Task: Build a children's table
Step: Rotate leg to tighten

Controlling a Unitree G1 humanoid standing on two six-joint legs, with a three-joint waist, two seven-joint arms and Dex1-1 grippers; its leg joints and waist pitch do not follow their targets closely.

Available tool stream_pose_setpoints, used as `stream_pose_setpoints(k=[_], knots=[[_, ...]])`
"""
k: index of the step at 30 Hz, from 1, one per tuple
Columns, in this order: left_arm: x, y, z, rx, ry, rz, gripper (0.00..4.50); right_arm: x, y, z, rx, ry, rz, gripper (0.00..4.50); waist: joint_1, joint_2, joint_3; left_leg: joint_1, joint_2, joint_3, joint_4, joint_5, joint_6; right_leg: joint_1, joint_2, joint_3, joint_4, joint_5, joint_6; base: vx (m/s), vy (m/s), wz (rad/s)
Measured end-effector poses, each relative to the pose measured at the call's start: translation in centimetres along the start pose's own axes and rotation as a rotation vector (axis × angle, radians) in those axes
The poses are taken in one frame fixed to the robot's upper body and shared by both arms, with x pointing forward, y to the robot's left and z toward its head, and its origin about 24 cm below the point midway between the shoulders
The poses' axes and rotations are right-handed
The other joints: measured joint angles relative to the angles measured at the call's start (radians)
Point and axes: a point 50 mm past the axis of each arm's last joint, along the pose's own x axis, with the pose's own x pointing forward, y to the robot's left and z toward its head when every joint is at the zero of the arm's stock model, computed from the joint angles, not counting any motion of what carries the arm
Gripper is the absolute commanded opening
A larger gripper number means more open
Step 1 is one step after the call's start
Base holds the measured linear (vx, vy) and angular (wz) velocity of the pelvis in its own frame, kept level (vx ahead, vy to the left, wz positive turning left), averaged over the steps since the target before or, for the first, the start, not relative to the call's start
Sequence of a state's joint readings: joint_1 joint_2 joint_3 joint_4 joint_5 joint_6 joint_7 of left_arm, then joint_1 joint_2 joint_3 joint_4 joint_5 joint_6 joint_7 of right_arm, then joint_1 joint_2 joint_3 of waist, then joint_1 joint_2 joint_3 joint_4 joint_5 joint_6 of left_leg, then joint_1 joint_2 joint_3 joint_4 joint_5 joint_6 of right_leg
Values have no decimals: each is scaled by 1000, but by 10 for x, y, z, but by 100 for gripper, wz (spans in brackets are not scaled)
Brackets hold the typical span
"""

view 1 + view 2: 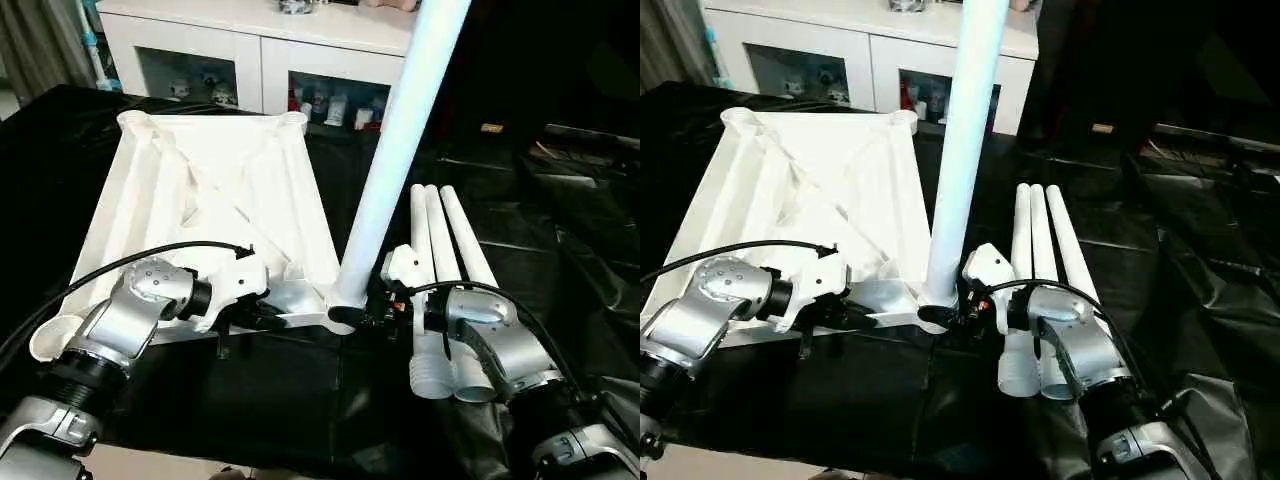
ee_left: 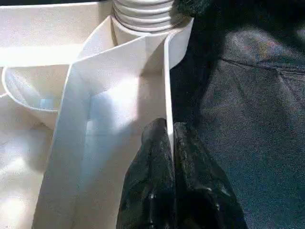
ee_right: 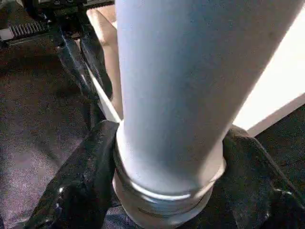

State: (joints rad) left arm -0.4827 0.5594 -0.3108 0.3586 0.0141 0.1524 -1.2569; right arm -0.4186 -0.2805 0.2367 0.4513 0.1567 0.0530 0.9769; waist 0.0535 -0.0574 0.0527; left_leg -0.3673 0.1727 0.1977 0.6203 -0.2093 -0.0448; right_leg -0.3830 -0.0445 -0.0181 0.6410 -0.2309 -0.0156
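Note:
The children's table top [image 1: 230, 190] lies underside up on black cloth, its ribs showing. One white leg [image 1: 395, 150] stands upright in the near right corner socket [image 1: 340, 312], its threaded end [image 2: 143, 14] seated in the socket. My right gripper [image 3: 167, 183] is shut on this leg's base, one black finger [image 3: 81, 186] on each side. My left gripper [image 2: 170, 143] is shut on the thin edge wall [image 2: 167, 86] of the top, just beside that socket. Three more legs [image 1: 445, 250] lie side by side to the right of the top, beside my right arm.
A white glass-door cabinet [image 1: 250, 50] stands behind the table top. Crinkled black cloth [image 1: 580, 250] covers the whole work surface. A black cable [image 1: 120, 265] loops over my left forearm, and another one [image 1: 470, 288] over my right wrist.

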Motion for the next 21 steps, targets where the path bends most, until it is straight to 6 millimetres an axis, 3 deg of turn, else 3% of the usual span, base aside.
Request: stream_pose_setpoints(k=[4,14,20,21], knots=[[5,5,1,-24,-5,54,0,7,-3,-4,64,-32,-105,272,-9,0,0,2,0,0,0,0,0,1,0,0,1,1,-1,0,0,0],[46,26,19,-178,8,285,0,40,-21,-5,214,-38,-594,270,-21,6,-3,9,-1,0,-1,0,0,2,-2,0,0,-2,4,0,0,0],[54,28,23,-192,18,312,0,40,-24,-5,229,-57,-626,270,-21,8,-4,10,-2,0,-4,0,0,3,-3,0,-10,-2,4,0,0,0],[54,27,24,-188,16,310,0,38,-24,-6,234,-66,-620,326,-20,8,-4,10,-3,1,-5,0,0,3,-4,0,-11,-1,3,0,0,0]])
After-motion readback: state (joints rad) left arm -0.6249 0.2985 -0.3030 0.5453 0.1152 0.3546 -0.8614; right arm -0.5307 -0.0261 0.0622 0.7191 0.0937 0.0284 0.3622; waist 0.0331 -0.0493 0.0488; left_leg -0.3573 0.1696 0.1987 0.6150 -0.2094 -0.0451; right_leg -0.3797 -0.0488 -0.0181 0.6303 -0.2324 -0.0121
